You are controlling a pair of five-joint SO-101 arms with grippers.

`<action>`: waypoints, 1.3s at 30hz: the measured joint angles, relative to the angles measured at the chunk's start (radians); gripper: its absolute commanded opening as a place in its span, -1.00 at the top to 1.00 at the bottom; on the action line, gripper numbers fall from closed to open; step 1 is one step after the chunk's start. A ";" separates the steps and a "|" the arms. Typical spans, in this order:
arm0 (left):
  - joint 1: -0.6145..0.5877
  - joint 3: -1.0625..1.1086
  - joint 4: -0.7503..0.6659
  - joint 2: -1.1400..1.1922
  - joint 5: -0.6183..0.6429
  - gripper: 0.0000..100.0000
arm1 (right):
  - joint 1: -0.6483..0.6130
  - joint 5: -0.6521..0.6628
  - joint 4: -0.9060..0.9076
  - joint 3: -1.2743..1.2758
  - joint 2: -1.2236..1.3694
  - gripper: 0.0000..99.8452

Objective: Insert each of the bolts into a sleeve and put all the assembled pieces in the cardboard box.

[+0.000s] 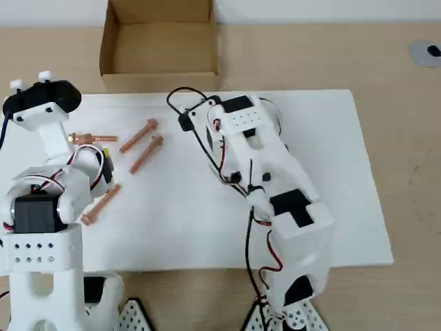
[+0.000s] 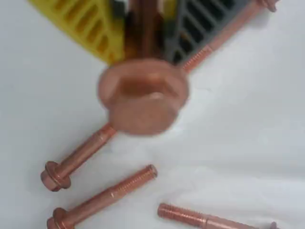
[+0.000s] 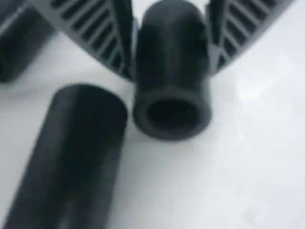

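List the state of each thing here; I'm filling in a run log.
left gripper: shut on a bolt
right gripper: shut on a sleeve
loose bolts: lying on the board, no sleeves on
spare sleeve: lying loose on the board
cardboard box: open, empty

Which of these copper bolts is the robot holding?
The bolt seen head-on between the yellow and grey fingers of the left gripper; the other bolts lie loose on the white sheet.

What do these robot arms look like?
The left arm and right arm are blocky white plastic with black motors and loose black and red cables. The left tool has one yellow and one grey ribbed finger; the right tool is ribbed grey.
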 measured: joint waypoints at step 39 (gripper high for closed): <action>0.000 0.358 -0.364 -0.766 0.000 0.99 | -0.011 -0.026 0.203 0.086 -1.185 0.98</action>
